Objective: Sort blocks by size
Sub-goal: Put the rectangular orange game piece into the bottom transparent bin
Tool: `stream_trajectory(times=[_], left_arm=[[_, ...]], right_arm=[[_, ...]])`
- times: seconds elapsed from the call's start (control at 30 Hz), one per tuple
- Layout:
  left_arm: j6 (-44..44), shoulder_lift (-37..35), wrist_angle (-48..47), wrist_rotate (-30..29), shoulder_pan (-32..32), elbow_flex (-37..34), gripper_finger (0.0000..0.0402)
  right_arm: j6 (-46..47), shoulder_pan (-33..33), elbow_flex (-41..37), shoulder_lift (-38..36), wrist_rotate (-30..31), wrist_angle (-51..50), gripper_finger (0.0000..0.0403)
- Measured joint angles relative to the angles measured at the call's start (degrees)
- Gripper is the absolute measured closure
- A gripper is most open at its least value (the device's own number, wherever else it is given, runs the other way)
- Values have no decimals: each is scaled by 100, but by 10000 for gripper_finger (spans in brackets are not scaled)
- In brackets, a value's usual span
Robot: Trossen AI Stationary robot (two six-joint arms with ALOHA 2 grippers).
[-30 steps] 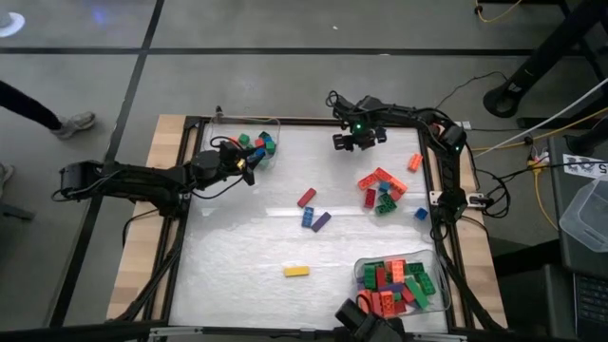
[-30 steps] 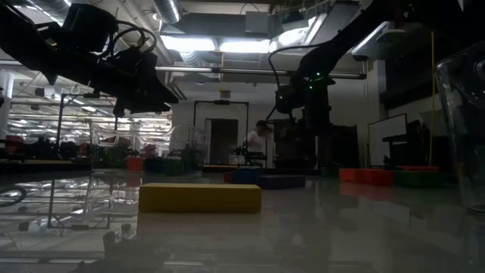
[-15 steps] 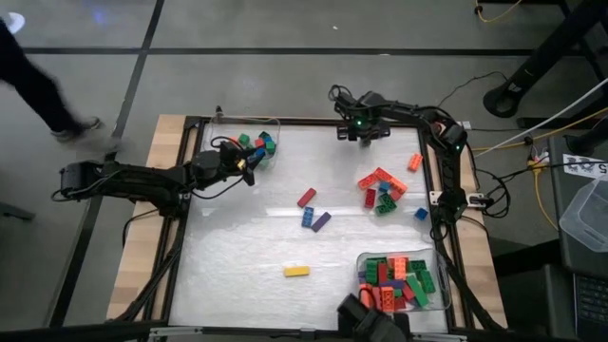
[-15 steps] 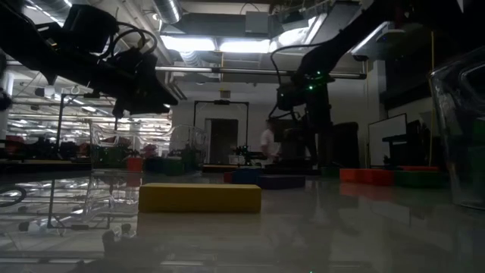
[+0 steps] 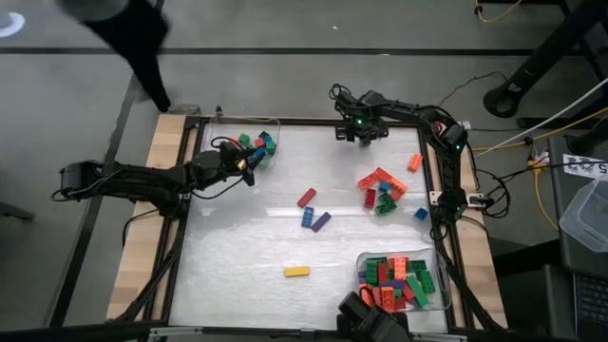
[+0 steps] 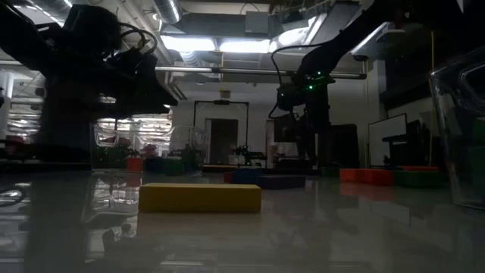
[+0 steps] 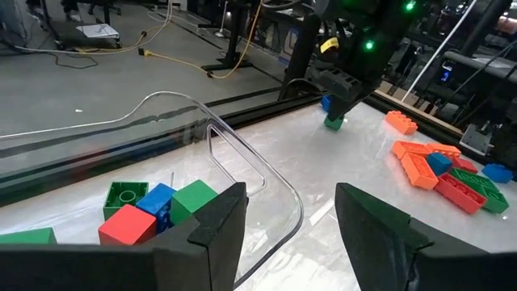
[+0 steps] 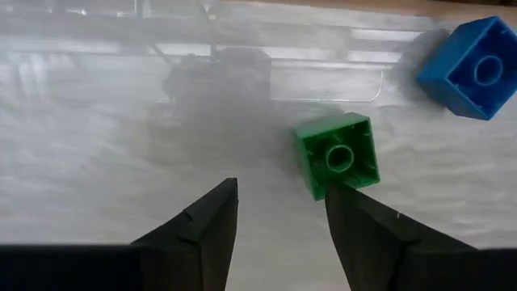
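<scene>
Tabletop (image 5: 247,256) carries blocks scattered around its middle, a full tray (image 5: 404,280) at five o'clock and a smaller tray (image 5: 258,142) at eleven o'clock. Right gripper (image 8: 279,212) hangs at twelve o'clock, fingers apart, empty, a green cube (image 8: 336,153) just ahead and a blue cube (image 8: 472,69) beyond. Left gripper (image 7: 291,222) hovers open over the smaller tray's rim.

A small green single-stud plastic cube (image 8: 337,157) and a blue single-stud plastic cube (image 8: 475,69) are lying on the pale, glossy white surface (image 5: 247,247). A long yellow plastic brick (image 5: 296,271) is showing alone; red, orange and green bricks are filling the clear plastic tray (image 5: 366,260).
</scene>
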Motion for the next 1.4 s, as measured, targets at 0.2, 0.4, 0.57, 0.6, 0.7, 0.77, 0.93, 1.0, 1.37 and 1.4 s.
stream_trajectory(times=[0.2,0.4,0.57,0.6,0.7,0.77,0.93,1.0,1.37,1.4], left_arm=[[0,0,2,-1,0,0,224],[0,0,9,-2,2,0,224],[0,0,11,-1,1,-1,224],[0,0,11,-1,1,0,224],[-26,0,11,-2,1,0,224],[-28,0,11,0,2,0,224],[-35,0,9,-2,0,-1,224],[-39,0,5,-2,1,-2,224],[-22,0,-3,115,-5,-1,224],[-23,0,-5,129,-5,0,224]], right_arm=[[-433,-2,0,-124,-84,-442,217],[15,-11,9,-258,1014,-824,217],[18,-11,9,-258,1409,-1096,217],[-35,-11,9,-258,1406,-1173,217],[-547,-50,9,-261,1297,-1500,217],[-1093,-79,9,-267,1154,-1810,217],[-1608,60,7,-271,858,-3083,217],[-1635,259,2,-286,921,-3180,217],[-2538,1224,0,-396,225,-3148,217],[-2541,1302,0,-396,244,-3149,217]])
